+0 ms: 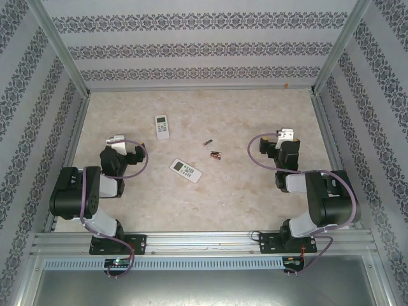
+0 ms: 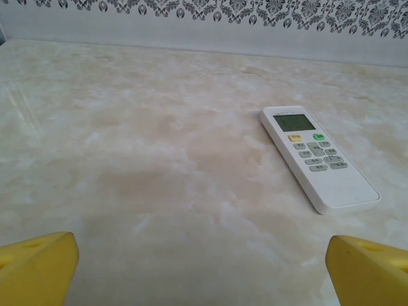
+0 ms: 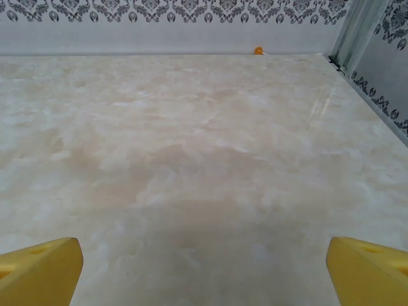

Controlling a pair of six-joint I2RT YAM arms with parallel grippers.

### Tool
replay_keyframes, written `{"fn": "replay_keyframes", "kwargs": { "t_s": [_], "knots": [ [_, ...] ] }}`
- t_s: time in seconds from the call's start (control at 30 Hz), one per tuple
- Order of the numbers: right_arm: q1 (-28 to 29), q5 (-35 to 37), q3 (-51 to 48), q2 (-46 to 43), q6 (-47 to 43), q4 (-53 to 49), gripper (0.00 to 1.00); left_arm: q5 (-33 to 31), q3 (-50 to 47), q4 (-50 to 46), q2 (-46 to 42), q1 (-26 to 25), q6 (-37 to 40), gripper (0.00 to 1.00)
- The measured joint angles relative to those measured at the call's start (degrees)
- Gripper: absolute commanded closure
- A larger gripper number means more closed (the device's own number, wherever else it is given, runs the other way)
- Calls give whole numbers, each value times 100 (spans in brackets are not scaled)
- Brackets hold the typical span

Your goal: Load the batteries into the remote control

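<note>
Hanging wide and empty either side of the batteries, the left gripper and right gripper have open reach to them and the remote just beside.

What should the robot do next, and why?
Probably reach the right hand left toward the batteries. Both it and the left hand are open and empty, and the batteries lie loose on the table beside the nearer remote, a bit closer to the right hand.

There were two white remotes, roughly four small batteries, and one orange speck at one o'clock.
</note>
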Motion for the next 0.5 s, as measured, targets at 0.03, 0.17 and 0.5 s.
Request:
{"fn": "replay_keyframes", "kwargs": {
  "t_s": [0.03, 0.17, 0.5],
  "knots": [
    [0, 0, 0, 0, 0, 2, 2, 0, 0, 0, 0, 0, 0, 0],
    [0, 0, 0, 0, 0, 2, 2, 0, 0, 0, 0, 0, 0, 0],
    [0, 0, 0, 0, 0, 2, 2, 0, 33, -57, 0, 0, 0, 0]
  ]
}}
